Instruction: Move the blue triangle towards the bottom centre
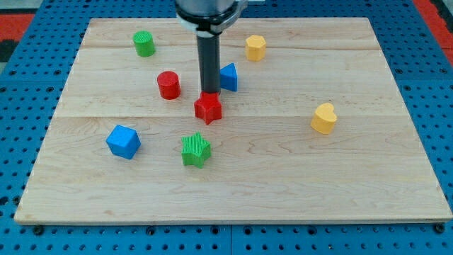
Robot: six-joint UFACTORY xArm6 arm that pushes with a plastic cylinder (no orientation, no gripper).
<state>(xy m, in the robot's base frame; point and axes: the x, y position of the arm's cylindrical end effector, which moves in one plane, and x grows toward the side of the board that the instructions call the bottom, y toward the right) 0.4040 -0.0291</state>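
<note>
The blue triangle (229, 76) lies on the wooden board (297, 177) above the middle, partly hidden on its left by my rod. My tip (209, 91) is just left of and below the blue triangle, at the top edge of the red star (208, 108). I cannot tell whether the tip touches either block.
A red cylinder (168, 84) lies left of the rod. A green cylinder (144, 43) is at top left, a yellow hexagon (255, 47) at top right. A blue cube (123, 141), a green star (196, 149) and a yellow heart (323, 118) lie lower down.
</note>
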